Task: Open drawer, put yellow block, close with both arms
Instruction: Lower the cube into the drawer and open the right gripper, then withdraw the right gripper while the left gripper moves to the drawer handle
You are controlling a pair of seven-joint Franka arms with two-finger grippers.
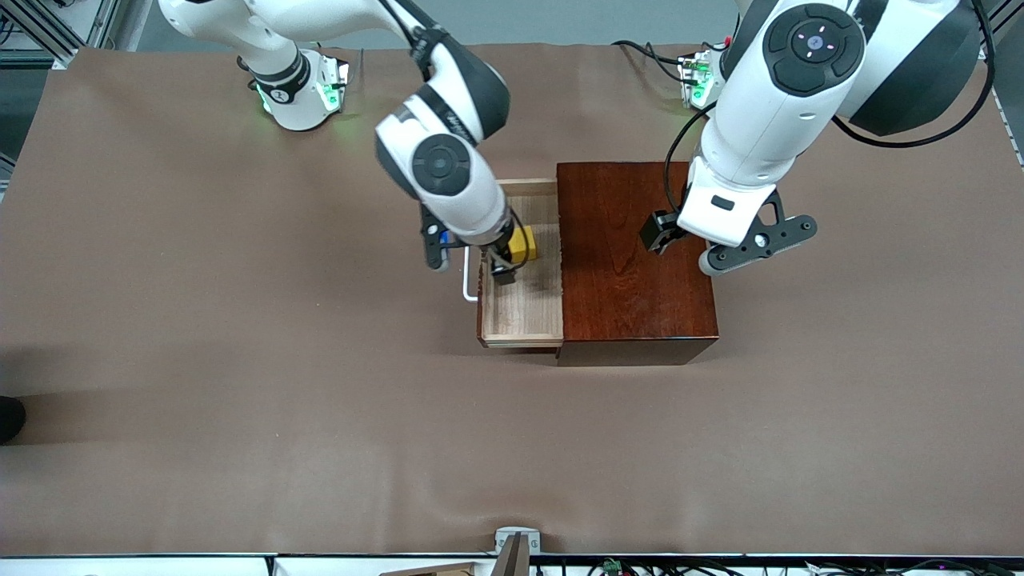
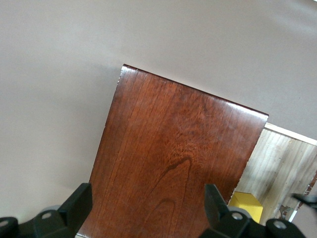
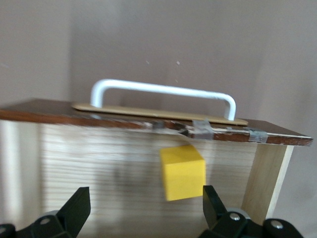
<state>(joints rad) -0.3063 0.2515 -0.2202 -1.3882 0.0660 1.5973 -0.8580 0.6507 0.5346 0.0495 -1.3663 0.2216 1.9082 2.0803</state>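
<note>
The drawer [image 1: 528, 312] stands pulled out of the mahogany box [image 1: 632, 264] toward the right arm's end, its white handle [image 1: 467, 284] on the front. The yellow block [image 1: 524, 242] is inside the drawer's pale tray, tilted; I cannot tell if it rests on the floor. My right gripper [image 1: 504, 270] hangs open over the tray, just beside the block and apart from it. In the right wrist view the block [image 3: 183, 171] shows ahead of the open gripper [image 3: 146, 206], below the handle [image 3: 163, 91]. My left gripper [image 1: 660, 234] is open and empty over the box top [image 2: 173, 158].
Brown cloth [image 1: 240, 360] covers the table around the box. The left wrist view shows the block [image 2: 246, 204] and the tray's pale wood [image 2: 282, 163] past the box's edge. The arms' bases stand along the table edge farthest from the front camera.
</note>
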